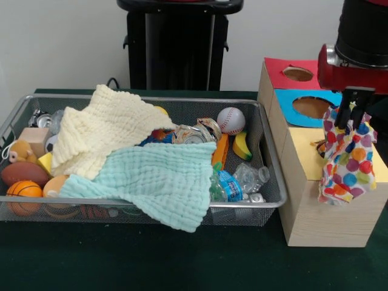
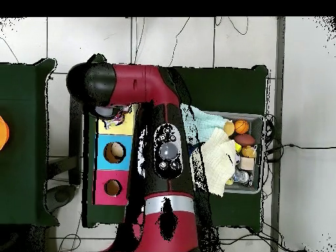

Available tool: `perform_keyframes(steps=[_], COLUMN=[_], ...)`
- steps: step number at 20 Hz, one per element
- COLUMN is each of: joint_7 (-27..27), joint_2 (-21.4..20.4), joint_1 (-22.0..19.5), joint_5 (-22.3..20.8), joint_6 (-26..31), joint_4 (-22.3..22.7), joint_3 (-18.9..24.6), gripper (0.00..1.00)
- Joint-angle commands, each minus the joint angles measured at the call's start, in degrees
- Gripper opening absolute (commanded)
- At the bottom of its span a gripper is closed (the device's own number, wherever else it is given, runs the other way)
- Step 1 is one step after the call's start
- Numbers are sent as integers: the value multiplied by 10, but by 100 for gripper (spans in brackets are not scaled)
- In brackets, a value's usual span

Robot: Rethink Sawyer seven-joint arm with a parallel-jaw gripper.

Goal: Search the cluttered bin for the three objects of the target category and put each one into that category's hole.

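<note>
Gripper (image 1: 353, 109) clamped on a polka-dot cloth (image 1: 346, 154) hanging over the yellow section (image 1: 373, 167) of the sorting box, not yet dropped; cream cloth (image 1: 103, 130) and mint cloth (image 1: 160, 182) apparently remain in the wire bin (image 1: 267, 157).
</note>
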Motion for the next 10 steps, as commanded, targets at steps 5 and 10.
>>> perform_keyframes(steps=[5,10], joint_7=[30,15], joint_2=[85,97], joint_1=[-10,-14], joint_5=[-35,-41], joint_6=[-59,-71], joint_4=[17,12], joint_3=[15,11], gripper=[0,0])
